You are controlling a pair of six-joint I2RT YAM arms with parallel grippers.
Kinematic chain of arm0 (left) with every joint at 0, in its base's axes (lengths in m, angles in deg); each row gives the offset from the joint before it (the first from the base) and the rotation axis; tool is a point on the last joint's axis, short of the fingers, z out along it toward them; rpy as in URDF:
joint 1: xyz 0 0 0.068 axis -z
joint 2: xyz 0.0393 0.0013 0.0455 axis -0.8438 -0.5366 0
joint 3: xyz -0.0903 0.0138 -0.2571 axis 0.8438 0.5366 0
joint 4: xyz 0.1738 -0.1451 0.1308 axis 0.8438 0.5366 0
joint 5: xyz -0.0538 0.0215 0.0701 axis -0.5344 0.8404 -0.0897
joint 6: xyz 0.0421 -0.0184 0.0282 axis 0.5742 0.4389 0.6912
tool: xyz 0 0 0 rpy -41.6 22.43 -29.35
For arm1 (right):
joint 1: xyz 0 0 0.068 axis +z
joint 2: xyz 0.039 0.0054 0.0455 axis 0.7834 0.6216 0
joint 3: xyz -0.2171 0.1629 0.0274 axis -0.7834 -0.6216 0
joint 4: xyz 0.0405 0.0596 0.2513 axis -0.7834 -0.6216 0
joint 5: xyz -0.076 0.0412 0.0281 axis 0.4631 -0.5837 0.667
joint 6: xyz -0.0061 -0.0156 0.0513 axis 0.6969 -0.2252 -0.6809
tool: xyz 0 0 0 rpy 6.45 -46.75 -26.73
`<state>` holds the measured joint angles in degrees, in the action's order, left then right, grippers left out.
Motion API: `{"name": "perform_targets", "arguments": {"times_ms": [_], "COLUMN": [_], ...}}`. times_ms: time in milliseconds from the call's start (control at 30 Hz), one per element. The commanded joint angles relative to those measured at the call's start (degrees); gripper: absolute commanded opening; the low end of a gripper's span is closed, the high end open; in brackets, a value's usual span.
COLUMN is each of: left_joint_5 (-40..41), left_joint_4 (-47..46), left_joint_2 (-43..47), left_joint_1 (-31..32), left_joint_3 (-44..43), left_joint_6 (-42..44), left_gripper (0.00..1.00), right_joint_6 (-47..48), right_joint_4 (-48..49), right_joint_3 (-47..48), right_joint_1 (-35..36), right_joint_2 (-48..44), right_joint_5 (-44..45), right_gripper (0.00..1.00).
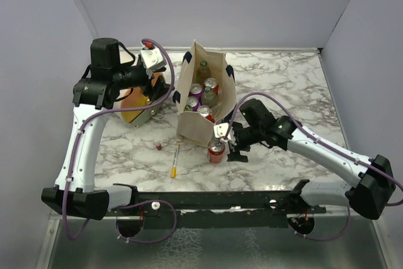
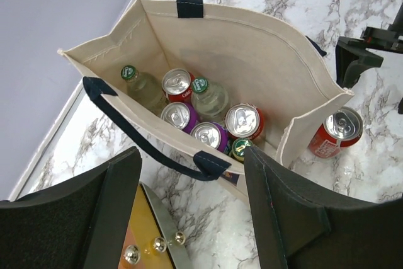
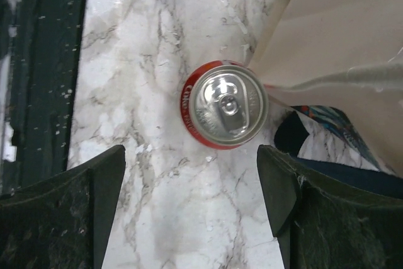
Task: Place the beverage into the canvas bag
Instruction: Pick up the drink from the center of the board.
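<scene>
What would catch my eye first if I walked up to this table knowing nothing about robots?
First, the cream canvas bag standing open in the middle of the marble table, packed with cans and green-capped bottles. Next, a lone red can standing on the table just outside the bag's near corner, with the right arm's open claw poised over it.

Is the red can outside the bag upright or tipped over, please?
Upright: the red can stands on the marble table, lid facing up.
</scene>
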<state>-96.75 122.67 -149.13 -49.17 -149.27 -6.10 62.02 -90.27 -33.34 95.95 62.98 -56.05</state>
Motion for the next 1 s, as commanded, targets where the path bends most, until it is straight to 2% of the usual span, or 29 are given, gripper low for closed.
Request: {"name": "perform_targets", "arguments": {"times_ms": [0,200,467,833,967], "left_joint_5": [-2.12,-2.86,-3.79,-3.93,-4.13], "left_joint_4": [-2.12,-2.51,-3.29,-2.98,-2.81], "left_joint_2": [1.58,1.63,1.54,2.99,3.77], "left_joint_1": [-1.64,-2.05,-2.05,-2.05,-2.30], "left_joint_3": [1.08,1.35,2.67,4.45,5.06], "left_joint_6": [-2.28,-2.01,-2.01,-1.80,-1.61], "left_gripper": [0.68,0.67,0.66,0.66,0.66], "right_joint_6": [0.43,-1.39,-1.51,-0.85,0.30], "right_joint_4": [8.60,10.83,12.40,10.38,9.45], "right_joint_3": [-0.29,1.01,-0.71,-3.24,-3.34], "right_joint_1": [1.17,1.58,3.12,6.45,7.30], "right_joint_2": [3.70,8.42,10.02,8.45,7.83], "right_joint_5": [4.88,6.02,4.07,0.53,-0.54], "right_gripper": [0.86,0.87,0.85,0.67,0.65]}}
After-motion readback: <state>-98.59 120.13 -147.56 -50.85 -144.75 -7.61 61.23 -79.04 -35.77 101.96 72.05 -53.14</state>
